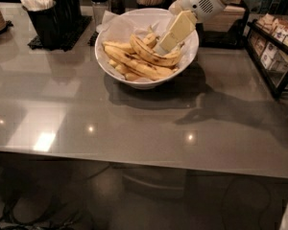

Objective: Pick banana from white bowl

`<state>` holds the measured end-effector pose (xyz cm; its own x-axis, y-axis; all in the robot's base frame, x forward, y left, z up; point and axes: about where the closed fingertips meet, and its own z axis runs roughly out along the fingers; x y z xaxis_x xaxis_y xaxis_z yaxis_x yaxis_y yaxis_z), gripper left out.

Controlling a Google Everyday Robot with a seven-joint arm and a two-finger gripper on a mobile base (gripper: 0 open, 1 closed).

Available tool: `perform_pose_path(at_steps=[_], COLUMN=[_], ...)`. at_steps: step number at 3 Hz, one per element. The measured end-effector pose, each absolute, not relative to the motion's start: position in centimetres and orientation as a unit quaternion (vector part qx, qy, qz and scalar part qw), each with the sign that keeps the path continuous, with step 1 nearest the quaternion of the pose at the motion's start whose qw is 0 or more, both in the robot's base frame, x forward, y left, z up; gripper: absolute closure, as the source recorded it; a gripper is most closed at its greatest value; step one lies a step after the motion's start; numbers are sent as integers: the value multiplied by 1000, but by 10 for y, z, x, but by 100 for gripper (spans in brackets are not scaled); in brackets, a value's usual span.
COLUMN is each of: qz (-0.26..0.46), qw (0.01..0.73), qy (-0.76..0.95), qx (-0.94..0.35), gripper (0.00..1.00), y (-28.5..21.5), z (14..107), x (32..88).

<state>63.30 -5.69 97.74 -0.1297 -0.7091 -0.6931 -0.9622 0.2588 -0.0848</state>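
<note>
Basically, the long curved yellow banana [149, 56] lies left-to-right on top of the pile in the big paper-lined white bowl [129, 82]. The cream gripper [162, 47] dips in from the far right, tip at the banana's middle. Can't tell if it's gripping yet.

Glossy grey countertop [134, 128], scattered light reflections [44, 141]
</note>
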Motion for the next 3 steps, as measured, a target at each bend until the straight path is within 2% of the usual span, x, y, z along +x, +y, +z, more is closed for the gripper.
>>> perform_pose_path(at_steps=[1,2,3], qz=[198,198,198], qw=[321,321,321], qy=[725,725,725], qx=[-576,-576,-576], gripper=[19,32,33], y=[-56,-56,-56], z=[976,976,976], x=[634,634,634])
